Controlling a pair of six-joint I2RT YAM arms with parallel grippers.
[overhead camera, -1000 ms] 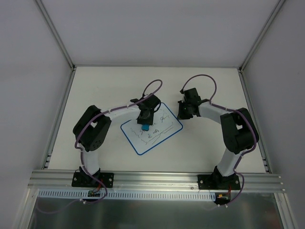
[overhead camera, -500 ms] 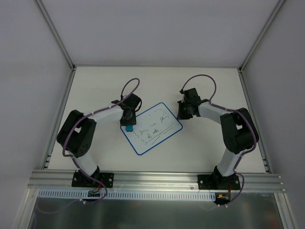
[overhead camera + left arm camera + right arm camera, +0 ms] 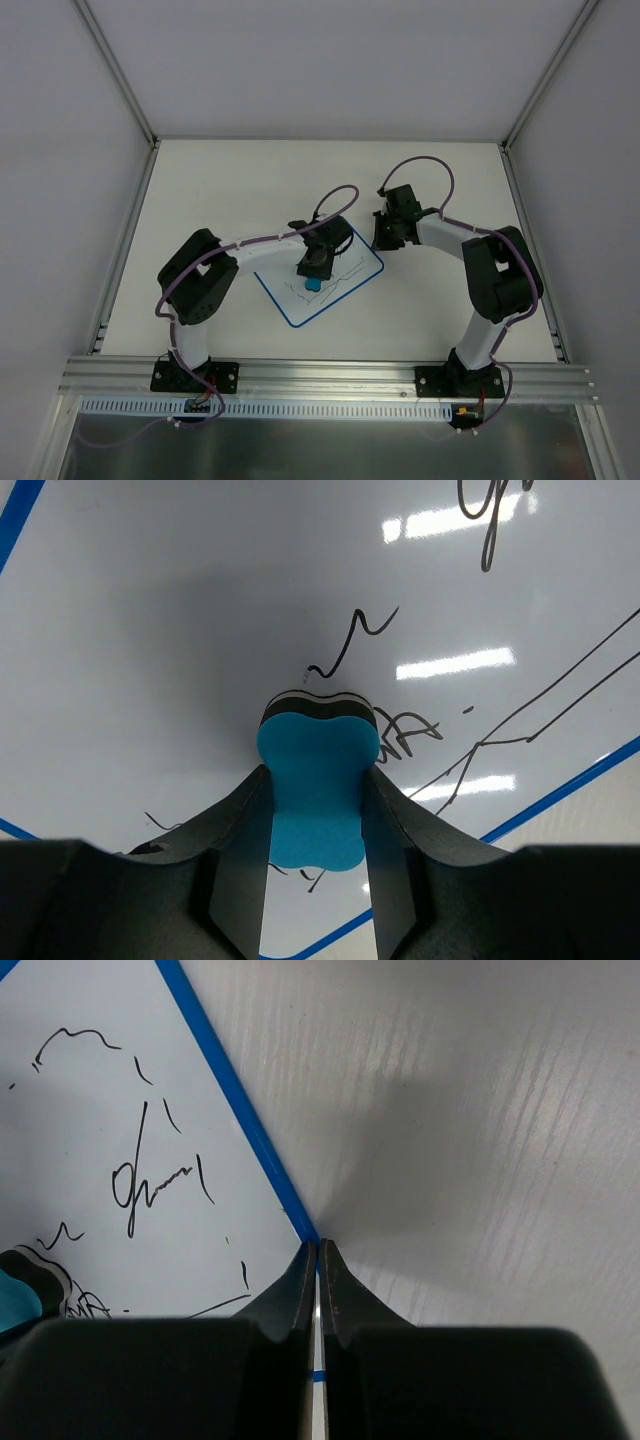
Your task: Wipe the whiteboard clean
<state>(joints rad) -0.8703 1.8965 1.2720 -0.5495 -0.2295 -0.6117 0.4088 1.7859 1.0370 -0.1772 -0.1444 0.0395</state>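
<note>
The whiteboard (image 3: 350,272), scribbled in dark ink, is laid askew at the middle of the desk (image 3: 220,190). A blue eraser (image 3: 315,790) is pressed against it, grasped in the jaws of the left gripper (image 3: 317,768). The right gripper (image 3: 318,1248) is seen with jaws clenched empty at the board's blue edge.

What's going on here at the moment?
The left gripper holds a blue eraser in its jaws and presses it onto the whiteboard near its middle. The right gripper, jaws shut, has its tips at the board's blue edge, apparently steadying it. Dark scribbles show around the eraser and elsewhere on the board, so the erasing is not yet done.
</note>
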